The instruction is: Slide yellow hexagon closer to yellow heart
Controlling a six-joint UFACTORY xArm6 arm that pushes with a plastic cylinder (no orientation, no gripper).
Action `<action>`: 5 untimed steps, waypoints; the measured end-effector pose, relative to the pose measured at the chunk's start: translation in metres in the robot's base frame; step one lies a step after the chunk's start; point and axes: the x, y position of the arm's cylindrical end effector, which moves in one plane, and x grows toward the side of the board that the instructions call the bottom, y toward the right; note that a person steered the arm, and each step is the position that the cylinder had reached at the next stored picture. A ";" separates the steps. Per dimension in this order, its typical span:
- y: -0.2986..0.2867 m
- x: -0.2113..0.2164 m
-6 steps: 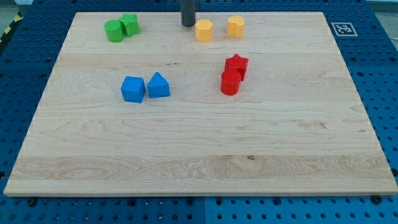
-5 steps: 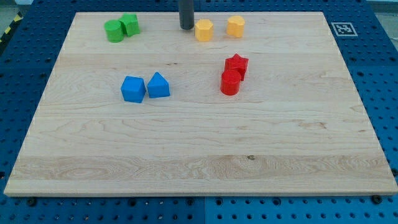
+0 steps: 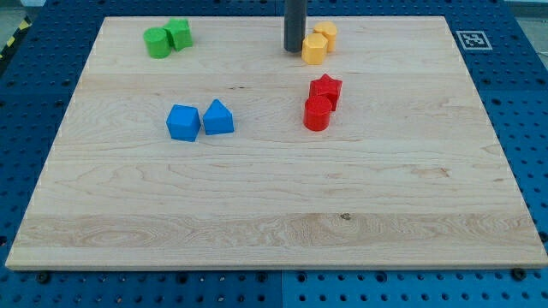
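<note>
where the dark rod comes down near the view's top, my tip point(image 3: 294, 50) rests on the bench point(image 3: 274, 205) just left of the yellow hexagon point(image 3: 314, 50), touching it or nearly so. the arm carries no claw, so nothing can be said of one being apart or together. the yellow hexagon sits against the yellow heart point(image 3: 325, 35), which lies just up and to its right. well apart are two green blocks point(image 3: 168, 38), two blue blocks point(image 3: 199, 121) and two red blocks point(image 3: 322, 102).
</note>
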 end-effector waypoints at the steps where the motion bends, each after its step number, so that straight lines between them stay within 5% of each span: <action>1: 0.001 0.001; 5: 0.009 0.059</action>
